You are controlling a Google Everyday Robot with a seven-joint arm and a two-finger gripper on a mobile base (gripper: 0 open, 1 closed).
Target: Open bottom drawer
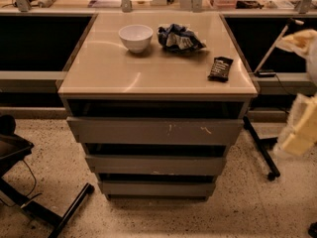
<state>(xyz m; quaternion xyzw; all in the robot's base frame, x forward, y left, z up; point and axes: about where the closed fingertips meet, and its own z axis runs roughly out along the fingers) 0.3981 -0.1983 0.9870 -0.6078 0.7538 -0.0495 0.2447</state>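
The cabinet has three grey drawer fronts stacked under a beige top (148,73). The bottom drawer (157,188) is the lowest and narrowest front, plain and flat, sitting just above the floor. Above it are the mid-sized front (156,165) and the widest front with white scratches (156,131). My gripper (298,135) shows as a pale shape at the right edge, to the right of the cabinet at about the top drawer's height, apart from all the drawers.
On the cabinet top stand a white bowl (135,36), a crumpled blue bag (178,37) and a dark snack bar (220,68). A black wheeled stand leg (261,150) lies right of the cabinet. A black chair base (44,207) is at the lower left.
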